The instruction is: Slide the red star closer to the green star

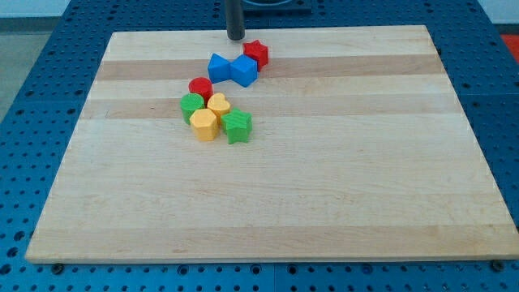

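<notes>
The red star (256, 53) lies near the view's top, touching the upper right of a blue block (244, 70). The green star (238, 126) lies lower down, at the right end of a cluster of blocks. My tip (235, 37) stands just up and left of the red star, a small gap from it. A second blue block (219, 66) touches the first on its left. A red round block (200, 87) sits below them.
A green round block (191, 105), a yellow heart (218, 105) and a yellow block (203, 125) crowd against the green star's left. The wooden board (324, 186) rests on a blue perforated table (32, 97).
</notes>
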